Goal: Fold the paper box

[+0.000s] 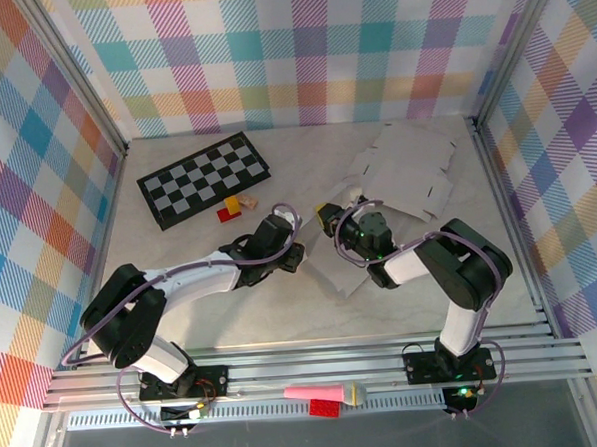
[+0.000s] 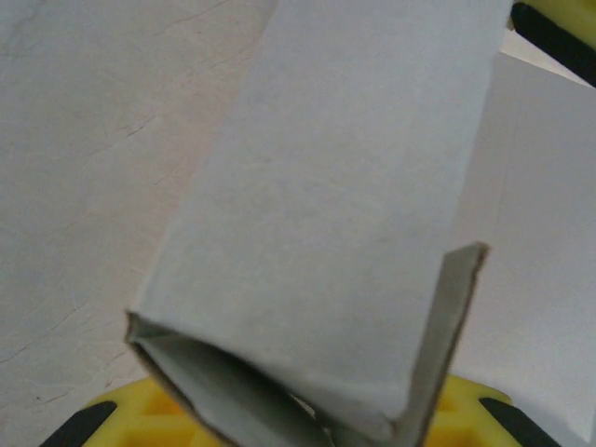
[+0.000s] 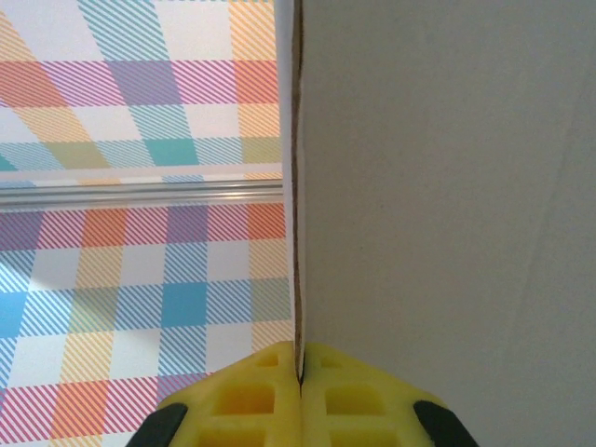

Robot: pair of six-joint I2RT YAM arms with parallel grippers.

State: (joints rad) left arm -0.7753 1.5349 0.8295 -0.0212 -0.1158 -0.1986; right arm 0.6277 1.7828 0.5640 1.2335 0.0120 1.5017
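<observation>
The paper box [image 1: 333, 267] is a white cardboard sheet, partly folded, lying mid-table between the two arms. My left gripper [image 1: 296, 250] comes in from the left. In the left wrist view a doubled-over flap of the box [image 2: 335, 214] runs down between its yellow fingers [image 2: 130, 414], and the left gripper [image 2: 307, 424] is closing on that flap. My right gripper [image 1: 330, 220] is at the box's far side. In the right wrist view the right gripper [image 3: 300, 374] pinches a thin upright edge of the box [image 3: 438, 186], its pads pressed together.
A checkered board [image 1: 204, 178] lies at the back left, with small red and yellow blocks [image 1: 236, 207] beside it. More flat die-cut cardboard [image 1: 406, 168] lies at the back right. A pink object and a red brick [image 1: 323, 394] rest on the front rail.
</observation>
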